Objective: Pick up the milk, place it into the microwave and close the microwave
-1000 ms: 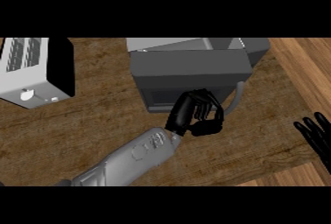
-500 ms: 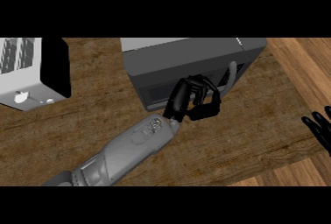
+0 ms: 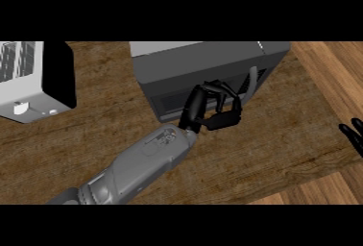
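The left hand (image 3: pixel 212 106) reaches in from the lower left on a long grey forearm (image 3: pixel 135 168) that crosses the wooden table (image 3: pixel 92 129) diagonally. The hand lies against the front face of the dark grey microwave (image 3: pixel 205 65), which stands at the far middle of the table. Its black fingers (image 3: pixel 225 92) are bent, arching up and over toward the microwave's door, and the thumb curls below them; nothing can be seen inside the curl, so the hand looks clenched on nothing while touching the door. A pale grey vertical handle (image 3: pixel 251 79) runs down the door just right of the fingers, close beside them; whether the fingers touch it cannot be told. The door appears flat against the body of the microwave, with a darker window panel (image 3: pixel 170 101) to the left of the hand.

The milk does not show anywhere on the table; whether it sits inside the microwave cannot be told, since the door hides the inside.

A white toaster (image 3: pixel 32 79) with dark slots on top stands at the far left of the table, well apart from the microwave. The right hand (image 3: pixel 352 135) shows only as a few black fingers at the right edge, straight and relaxed, over the lighter wood strip there, well apart from everything else.
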Controlling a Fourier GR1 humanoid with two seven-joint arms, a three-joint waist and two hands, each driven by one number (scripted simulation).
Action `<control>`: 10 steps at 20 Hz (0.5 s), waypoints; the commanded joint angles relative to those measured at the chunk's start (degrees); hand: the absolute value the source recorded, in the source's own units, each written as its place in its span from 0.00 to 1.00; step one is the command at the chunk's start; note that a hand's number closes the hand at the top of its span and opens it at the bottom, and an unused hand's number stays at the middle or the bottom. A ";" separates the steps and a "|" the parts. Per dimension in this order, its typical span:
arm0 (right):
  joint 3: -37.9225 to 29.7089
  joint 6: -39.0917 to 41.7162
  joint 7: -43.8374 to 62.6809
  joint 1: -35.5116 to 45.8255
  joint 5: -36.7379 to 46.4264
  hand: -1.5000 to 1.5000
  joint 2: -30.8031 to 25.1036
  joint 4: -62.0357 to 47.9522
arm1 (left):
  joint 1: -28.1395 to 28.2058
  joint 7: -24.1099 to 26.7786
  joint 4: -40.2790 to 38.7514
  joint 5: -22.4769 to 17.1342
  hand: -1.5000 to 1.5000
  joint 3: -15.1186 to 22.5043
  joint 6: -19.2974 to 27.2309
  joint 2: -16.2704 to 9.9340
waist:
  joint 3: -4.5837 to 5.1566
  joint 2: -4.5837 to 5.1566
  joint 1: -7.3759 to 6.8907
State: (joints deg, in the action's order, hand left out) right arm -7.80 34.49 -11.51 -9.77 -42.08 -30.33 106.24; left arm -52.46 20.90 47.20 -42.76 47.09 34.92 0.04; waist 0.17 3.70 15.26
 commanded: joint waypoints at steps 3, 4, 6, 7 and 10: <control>-0.38 0.08 0.39 0.46 -1.53 0.00 -0.46 0.71 | -3.10 1.56 -5.63 -3.98 1.00 -5.12 0.82 -0.04 | 0.01 1.01 0.59; 0.08 -0.13 0.88 0.69 -2.16 0.00 -0.37 0.67 | -3.71 1.22 -5.66 -4.48 1.00 -5.13 0.54 -0.04 | 0.00 1.10 0.23; -0.16 0.76 0.98 0.62 -2.71 0.00 -1.16 1.44 | -2.59 2.84 -6.77 -3.89 1.00 -3.58 1.24 -0.04 | -0.02 1.06 0.60; -0.40 1.49 1.12 0.36 -2.75 0.00 -1.85 1.29 | -3.31 3.38 -6.46 -4.44 1.00 -4.37 1.94 -0.04 | -0.04 0.82 0.56; 0.68 1.81 1.28 0.87 -3.52 0.00 -1.42 1.77 | -3.05 5.47 -6.06 -5.53 1.00 -4.38 2.27 -0.04 | 0.00 1.15 -0.01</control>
State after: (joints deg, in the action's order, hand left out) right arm -7.78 35.64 -10.57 -9.12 -44.78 -31.59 107.58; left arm -52.58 24.89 47.06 -46.69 47.59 35.89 0.07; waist 0.07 4.04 15.52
